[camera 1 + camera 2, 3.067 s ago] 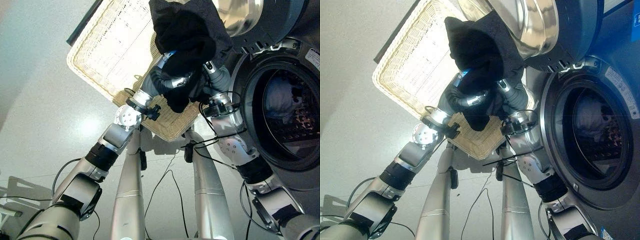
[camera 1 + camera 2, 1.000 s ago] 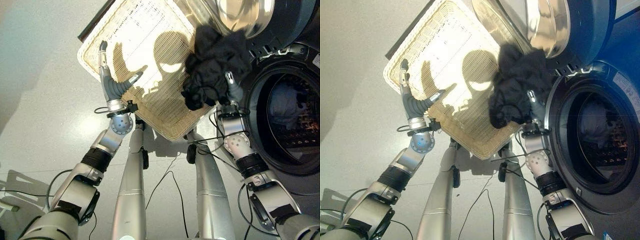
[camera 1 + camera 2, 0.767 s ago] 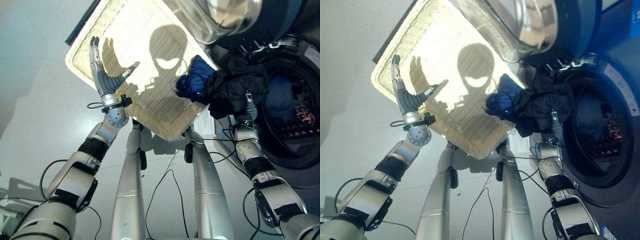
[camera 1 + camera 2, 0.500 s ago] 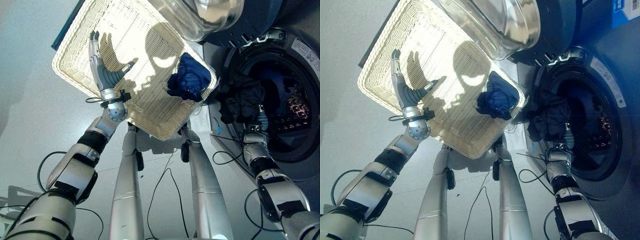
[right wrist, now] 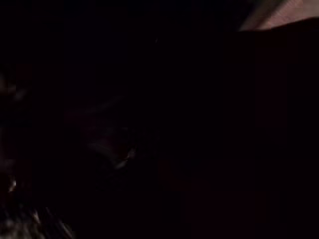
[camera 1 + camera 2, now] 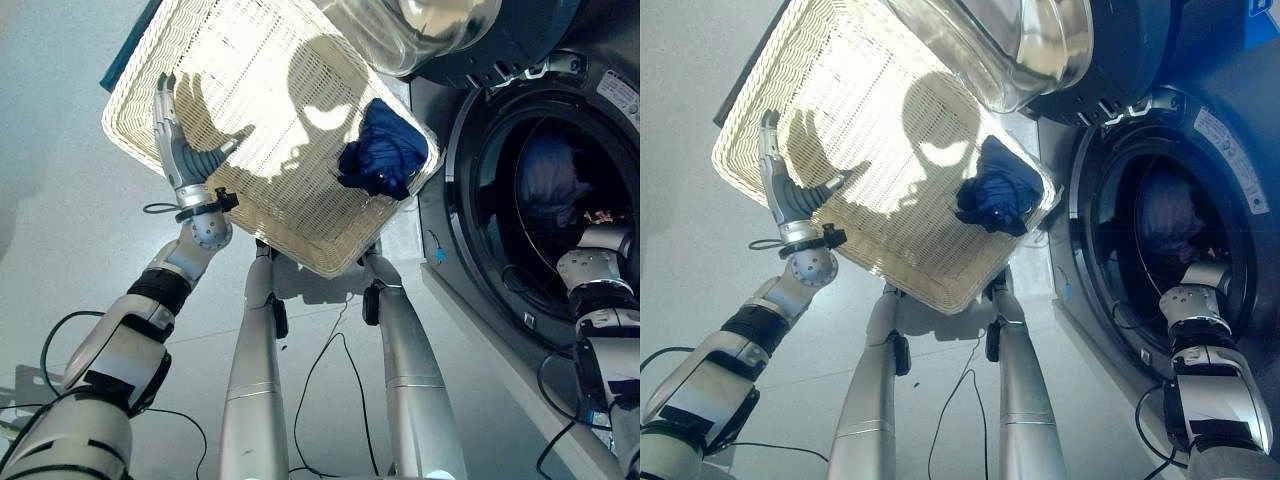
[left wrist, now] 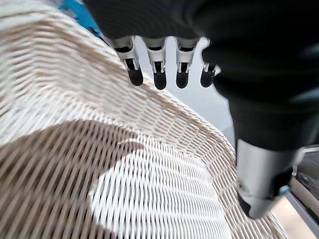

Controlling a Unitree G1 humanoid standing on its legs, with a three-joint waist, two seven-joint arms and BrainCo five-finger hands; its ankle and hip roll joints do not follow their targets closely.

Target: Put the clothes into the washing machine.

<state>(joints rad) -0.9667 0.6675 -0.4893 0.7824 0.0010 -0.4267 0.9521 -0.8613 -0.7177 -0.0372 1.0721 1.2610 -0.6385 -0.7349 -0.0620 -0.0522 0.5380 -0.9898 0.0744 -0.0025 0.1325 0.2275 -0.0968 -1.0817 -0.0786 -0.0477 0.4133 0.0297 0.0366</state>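
Observation:
A dark blue garment point(image 6: 385, 160) lies bunched in the right corner of the pale wicker basket point(image 6: 300, 250). My left hand point(image 6: 178, 150) hovers open over the basket's left side, fingers point(image 7: 159, 74) straight and holding nothing. On the right is the washing machine's round opening point(image 6: 455, 200). My right arm point(image 6: 592, 272) reaches into it, and the hand is hidden in the dark drum. A pale bluish garment point(image 6: 545, 185) lies deep inside the drum. The right wrist view is almost black.
The machine's glass door point(image 6: 430, 25) hangs open above the basket's far right corner. A dark teal edge point(image 6: 118, 68) shows beside the basket's far left side. Grey floor point(image 6: 60, 200) lies to the left, and a pale ledge point(image 6: 480, 340) runs below the machine's front.
My left hand let go of the black garment and swung left over the basket, open. The right arm carried the garment into the drum, uncovering the blue garment in the basket.

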